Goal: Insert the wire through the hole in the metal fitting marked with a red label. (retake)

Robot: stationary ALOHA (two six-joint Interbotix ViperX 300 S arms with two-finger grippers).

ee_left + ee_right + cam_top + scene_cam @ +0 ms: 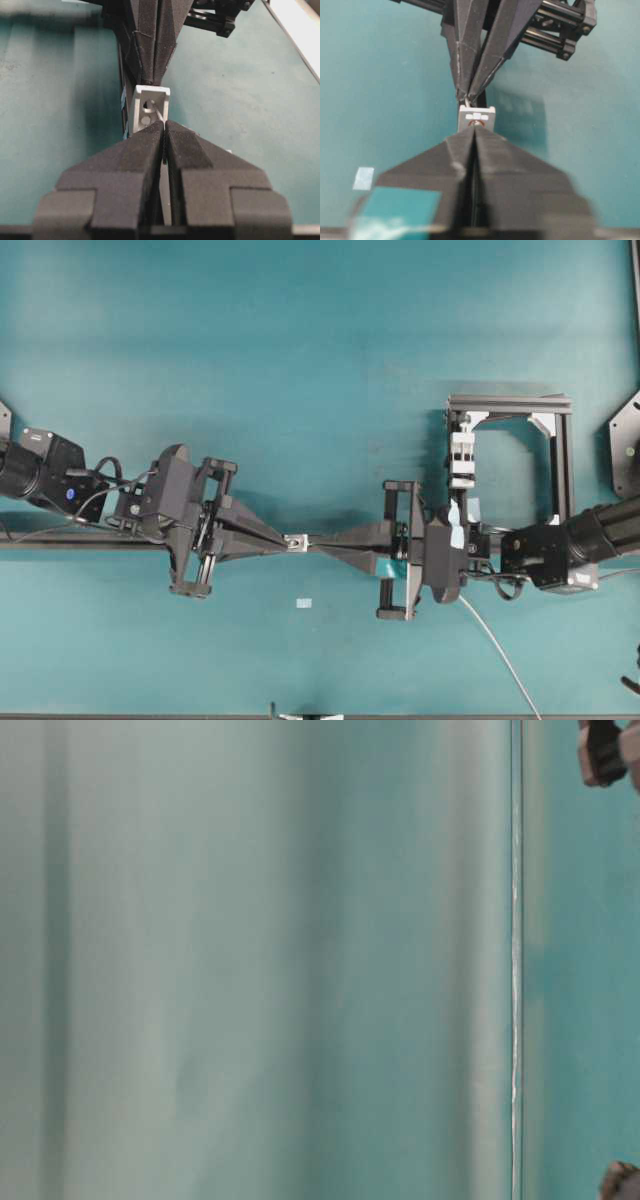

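The metal fitting (296, 542) is a small silvery-white square bracket that sits between the two gripper tips at mid-table. In the left wrist view the fitting (151, 107) faces me. The thin wire (158, 115) leaves my left gripper (164, 125), which is shut on it, and slants into the hole (149, 104). From the right wrist view the fitting (477, 115) shows a reddish ring at its lower edge. My right gripper (475, 127) has its tips together right at that ring, and a faint pale line runs between the fingers. Overhead, the left gripper (283, 540) and right gripper (313, 543) point at each other.
A black frame (562, 455) carrying a white clamp block (461, 455) stands at the right rear. A small pale tag (304, 603) lies on the teal mat in front of the grippers. A white cable (495, 640) trails from the right arm. The table-level view is blurred teal.
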